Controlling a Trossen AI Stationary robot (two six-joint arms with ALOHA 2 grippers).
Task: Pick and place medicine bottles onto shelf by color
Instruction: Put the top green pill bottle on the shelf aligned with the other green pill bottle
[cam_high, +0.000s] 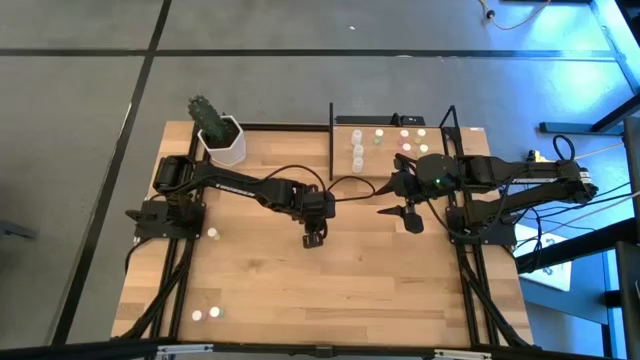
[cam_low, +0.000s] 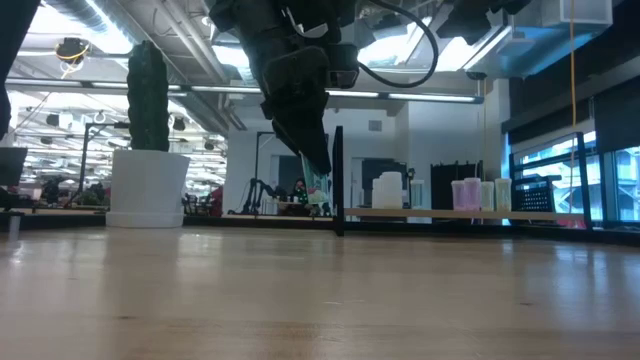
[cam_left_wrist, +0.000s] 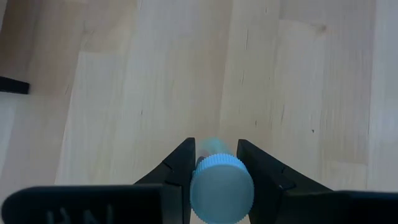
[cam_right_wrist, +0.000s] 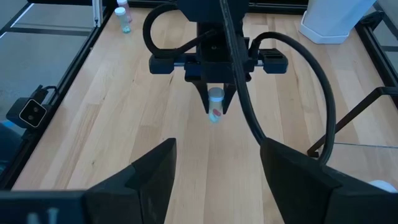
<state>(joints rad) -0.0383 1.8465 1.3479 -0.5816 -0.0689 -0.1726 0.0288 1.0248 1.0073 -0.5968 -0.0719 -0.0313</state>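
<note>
One small bottle (cam_left_wrist: 221, 186) is gripped between the fingers of the left end effector (cam_high: 314, 238), held above the middle of the surface (cam_high: 340, 290). Carried level, it should be matched to its body's colour on the shelf (cam_high: 388, 160), beside which the right end effector (cam_high: 403, 200) hangs spread open.

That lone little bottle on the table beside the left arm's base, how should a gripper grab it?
Likely from straight above, closing on the round body just under the cap. The lone bottle shows as a small round dot from overhead, so it seems to stand upright.
</note>
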